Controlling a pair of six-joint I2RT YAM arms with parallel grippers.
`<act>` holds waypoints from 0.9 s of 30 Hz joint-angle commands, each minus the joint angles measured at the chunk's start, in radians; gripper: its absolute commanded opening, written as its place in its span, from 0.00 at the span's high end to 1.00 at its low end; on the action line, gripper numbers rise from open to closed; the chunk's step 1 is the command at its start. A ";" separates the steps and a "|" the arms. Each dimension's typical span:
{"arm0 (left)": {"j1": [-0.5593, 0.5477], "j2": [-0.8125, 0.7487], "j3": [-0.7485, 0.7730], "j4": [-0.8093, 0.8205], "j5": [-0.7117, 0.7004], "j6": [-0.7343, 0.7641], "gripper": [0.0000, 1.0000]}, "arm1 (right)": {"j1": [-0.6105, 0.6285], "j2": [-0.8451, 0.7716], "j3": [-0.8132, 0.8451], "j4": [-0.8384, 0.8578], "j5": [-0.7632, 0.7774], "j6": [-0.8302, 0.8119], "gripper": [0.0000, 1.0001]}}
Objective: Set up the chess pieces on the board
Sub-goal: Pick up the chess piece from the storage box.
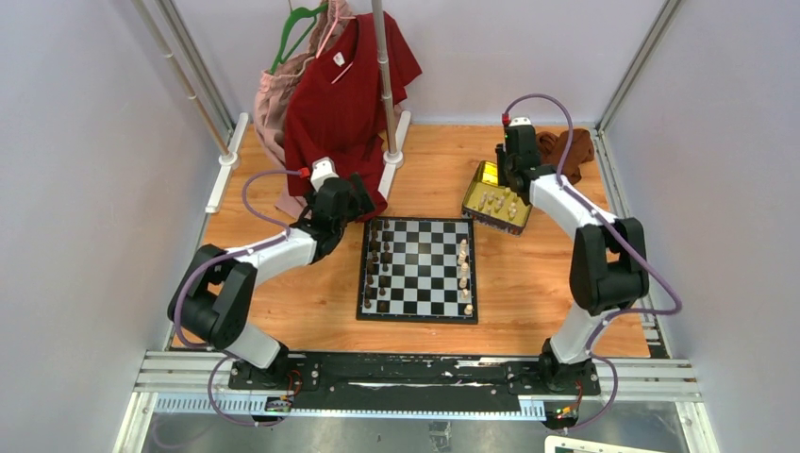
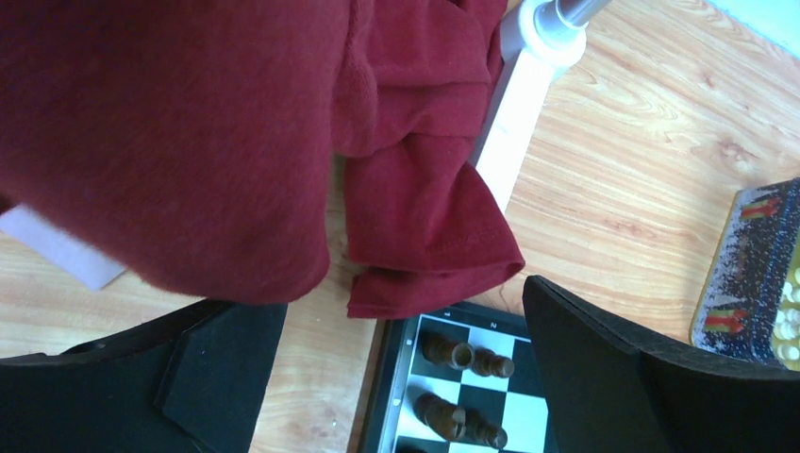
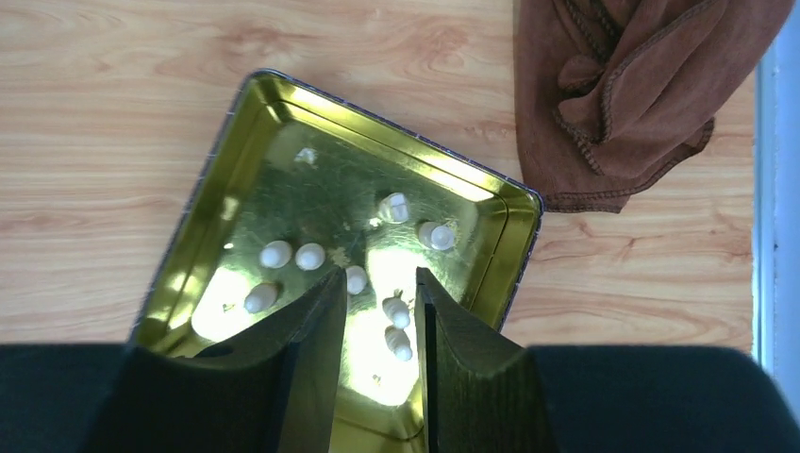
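Observation:
The board point(image 1: 417, 269) lies flat at the table's middle. Dark chess pieces point(image 1: 375, 264) stand in its two left columns, and several cream ones point(image 1: 463, 269) stand along its right side. My left gripper point(image 1: 354, 203) hangs open and empty over the board's far left corner; in the left wrist view its fingers point(image 2: 401, 297) stand wide apart above dark pieces point(image 2: 448, 351). My right gripper point(image 3: 380, 276) is nearly closed, low over the gold tin point(image 3: 226, 160). Two cream pieces point(image 3: 396, 311) lie in the tin below the gap between its fingers, and several more are scattered around them.
A red shirt point(image 1: 349, 94) and a pink garment point(image 1: 278, 104) hang from a rack pole point(image 1: 385, 85) at the back; the shirt's hem point(image 2: 425, 245) drapes close to the board's corner. A brown cloth point(image 1: 566, 146) lies at the back right beside the tin.

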 commanded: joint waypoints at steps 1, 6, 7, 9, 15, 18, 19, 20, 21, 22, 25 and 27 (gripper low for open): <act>0.015 0.043 0.049 0.008 -0.009 -0.009 0.00 | -0.058 0.086 0.057 0.052 -0.068 -0.040 0.64; 0.020 0.079 0.061 0.011 -0.004 -0.010 0.00 | -0.097 0.182 0.105 0.059 -0.107 -0.040 0.65; 0.022 0.084 0.061 0.011 -0.004 -0.010 0.00 | -0.102 0.194 0.113 0.061 -0.113 -0.040 0.65; 0.025 0.091 0.061 0.013 -0.001 -0.010 0.00 | -0.112 0.218 0.130 0.064 -0.128 -0.054 0.65; 0.033 0.108 0.065 0.013 0.002 -0.007 0.00 | -0.129 0.266 0.175 0.060 -0.147 -0.082 0.65; 0.036 0.113 0.067 0.013 0.004 -0.008 0.00 | -0.136 0.284 0.186 0.053 -0.155 -0.082 0.65; 0.036 0.115 0.067 0.013 0.005 -0.010 0.00 | -0.138 0.288 0.187 0.047 -0.162 -0.081 0.66; 0.036 0.117 0.068 0.013 0.006 -0.011 0.00 | -0.139 0.292 0.186 0.046 -0.168 -0.080 0.65; 0.036 0.118 0.068 0.013 0.007 -0.012 0.00 | -0.140 0.294 0.182 0.046 -0.173 -0.080 0.66; 0.037 0.120 0.067 0.013 0.008 -0.013 0.00 | -0.139 0.295 0.177 0.045 -0.178 -0.078 0.66; 0.038 0.121 0.066 0.014 0.011 -0.012 0.00 | -0.140 0.296 0.164 0.044 -0.190 -0.069 0.66; 0.038 0.120 0.064 0.013 0.011 -0.011 0.00 | -0.140 0.297 0.155 0.045 -0.198 -0.061 0.66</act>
